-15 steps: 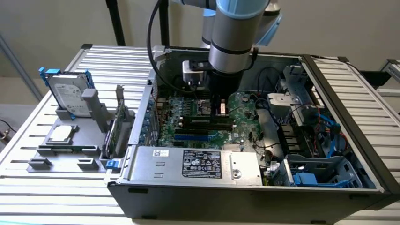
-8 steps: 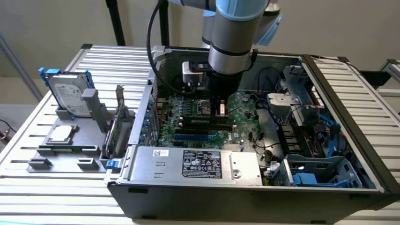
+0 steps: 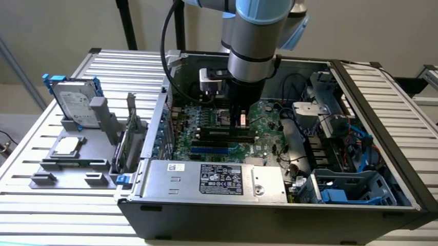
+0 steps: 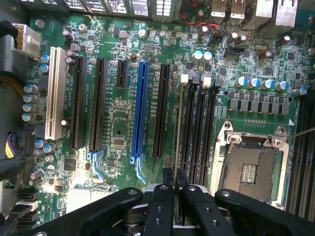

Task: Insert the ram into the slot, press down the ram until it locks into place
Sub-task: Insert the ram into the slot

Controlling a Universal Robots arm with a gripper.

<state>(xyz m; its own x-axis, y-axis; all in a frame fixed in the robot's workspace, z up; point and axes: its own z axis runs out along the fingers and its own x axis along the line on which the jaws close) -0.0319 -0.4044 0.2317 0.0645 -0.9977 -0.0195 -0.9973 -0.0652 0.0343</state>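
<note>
Where the arm reaches down into the open computer case (image 3: pixel 383 102) at the centre of the exterior view, the gripper (image 3: pixel 239 122) is seen close above the green board (image 3: pixel 267 115). In the wrist view, the ram (image 4: pixel 178 128) is seen edge-on, clamped between the gripper (image 4: pixel 174 174) fingers and lined along the slot (image 4: pixel 189 128); whether it is seated cannot be told.

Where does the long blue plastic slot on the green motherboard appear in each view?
Exterior view: the blue slot lies between the gripper and the silver metal box.
Wrist view: the blue slot runs between black slots.
Shared landmark: the gripper, holding the thin ram.
</note>
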